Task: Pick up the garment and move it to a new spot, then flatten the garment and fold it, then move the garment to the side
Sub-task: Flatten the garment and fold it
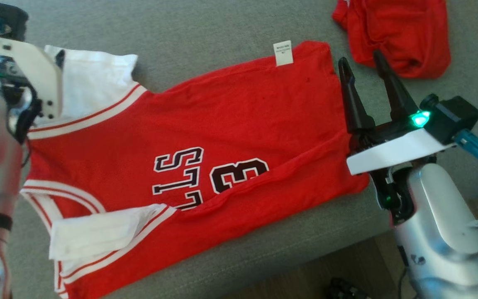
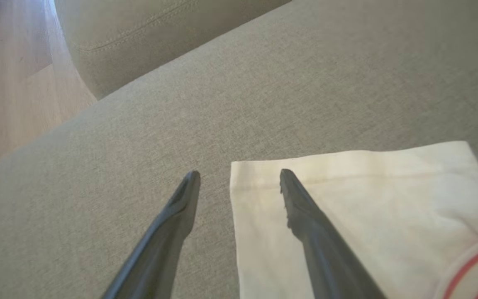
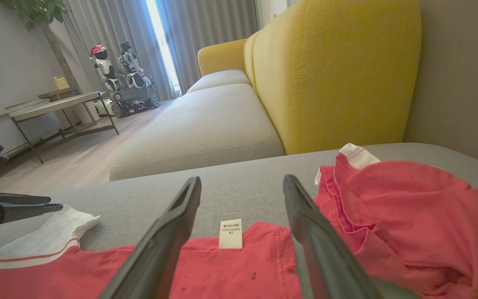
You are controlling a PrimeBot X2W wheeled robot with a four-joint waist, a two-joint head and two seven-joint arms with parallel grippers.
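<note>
**Both grippers stand empty at opposite ends of the red jersey, ready for the fold.**

The jersey point(image 1: 222, 137) lies mostly flat on the gray cushion point(image 1: 206, 37), with its near long side lapped over the lettering. The left gripper point(image 2: 239, 176) hovers with its fingers spread: one is over the corner of the white sleeve point(image 2: 367, 207), the other over bare cushion just beside it. The right gripper point(image 1: 361, 60) also has its fingers apart. The hem lies under and between them, the white label point(image 1: 283, 53) is just past the tips, and a second red garment point(image 1: 401, 33) is close beside the outer finger. For a clean fold, I judge each gripper should straddle an edge and slide one finger under the cloth. They should then lift both ends together. The right gripper must pinch the hem alone, clear of the other garment.
</note>
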